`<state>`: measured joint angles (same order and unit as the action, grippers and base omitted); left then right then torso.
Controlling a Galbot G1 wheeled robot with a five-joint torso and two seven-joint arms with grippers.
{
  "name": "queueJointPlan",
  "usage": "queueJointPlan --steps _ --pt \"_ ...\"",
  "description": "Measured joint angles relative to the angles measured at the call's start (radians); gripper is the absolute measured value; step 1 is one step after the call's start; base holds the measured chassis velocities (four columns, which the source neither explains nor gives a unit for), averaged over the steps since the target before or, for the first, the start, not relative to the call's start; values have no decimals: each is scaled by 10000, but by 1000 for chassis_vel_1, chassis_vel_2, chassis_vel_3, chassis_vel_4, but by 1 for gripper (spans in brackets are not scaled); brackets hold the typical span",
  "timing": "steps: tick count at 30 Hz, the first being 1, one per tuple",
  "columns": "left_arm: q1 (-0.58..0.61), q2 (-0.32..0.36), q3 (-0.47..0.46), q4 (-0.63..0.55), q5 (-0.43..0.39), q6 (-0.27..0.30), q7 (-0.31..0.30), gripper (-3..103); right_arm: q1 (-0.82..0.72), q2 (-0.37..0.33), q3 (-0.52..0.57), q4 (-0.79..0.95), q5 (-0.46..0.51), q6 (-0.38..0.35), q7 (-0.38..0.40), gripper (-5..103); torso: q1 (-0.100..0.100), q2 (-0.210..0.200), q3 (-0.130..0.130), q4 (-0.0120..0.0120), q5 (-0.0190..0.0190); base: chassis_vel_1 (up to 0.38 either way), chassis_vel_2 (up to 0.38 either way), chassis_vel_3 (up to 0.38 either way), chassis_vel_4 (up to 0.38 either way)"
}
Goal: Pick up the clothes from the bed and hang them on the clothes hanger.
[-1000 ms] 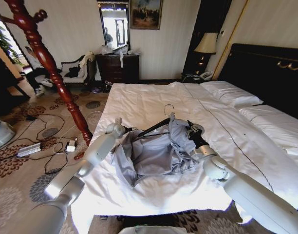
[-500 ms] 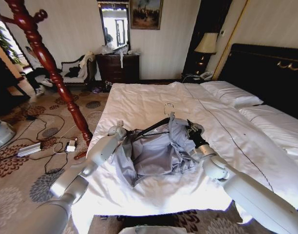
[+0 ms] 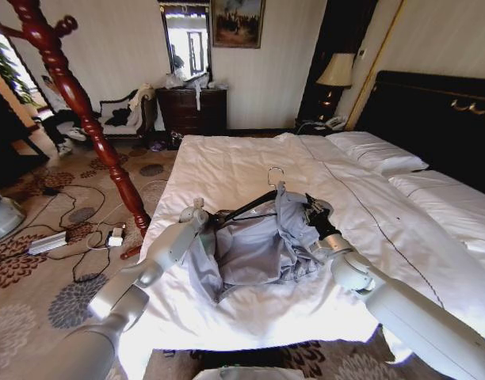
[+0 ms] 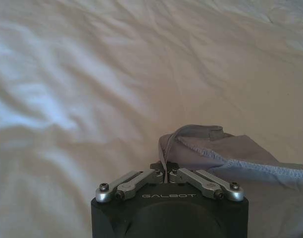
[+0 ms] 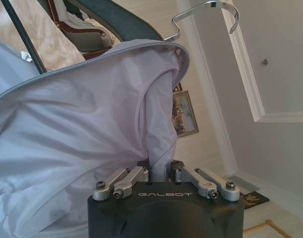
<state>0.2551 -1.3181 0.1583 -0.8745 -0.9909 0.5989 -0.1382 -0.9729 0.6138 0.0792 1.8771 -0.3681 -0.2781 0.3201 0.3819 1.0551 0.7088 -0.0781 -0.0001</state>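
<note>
The thin blue-grey collared shirt (image 3: 254, 249) sits mid-bed on the white duvet (image 3: 227, 162), half draped over the black triangular hanger (image 3: 249, 207). Left gripper (image 4: 165, 174) and right gripper (image 5: 161, 171) each pinch a cloth edge, seemingly spreading it across the hanger's shoulders.

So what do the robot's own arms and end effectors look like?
Both arms are smooth, rounded, light grey-white tubes with ball-like joints. The left end effector and right end effector each have a black housing lettered GALBOT, silver metal linkages with dark screws, and black tips.
</note>
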Motion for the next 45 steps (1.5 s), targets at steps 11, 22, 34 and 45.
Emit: queueJointPlan --steps 11,22,34,45 --pt "626 1740 -137 -2214 -81 -495 27 0 383 74 -275 -380 331 -54 0 18 -1 0 0 3 -2 0 0 0 0" --pt "1366 2963 -180 -4997 -123 -887 -412 0 1225 412 -915 -637 848 -267 -55 18 0 1 0 4 -2 0 0 0 0" --pt "1622 4066 -122 -7403 -558 -779 -1210 0 2114 1045 -1844 -1058 1170 -524 -67 18 -1 1 0 3 -1 0 0 0 0" --pt "1942 4535 -133 -8659 -561 -723 -1386 0 2997 1561 -3035 -1453 1496 -831 -80 18 -1 1 0 1 -2 0 0 0 0"
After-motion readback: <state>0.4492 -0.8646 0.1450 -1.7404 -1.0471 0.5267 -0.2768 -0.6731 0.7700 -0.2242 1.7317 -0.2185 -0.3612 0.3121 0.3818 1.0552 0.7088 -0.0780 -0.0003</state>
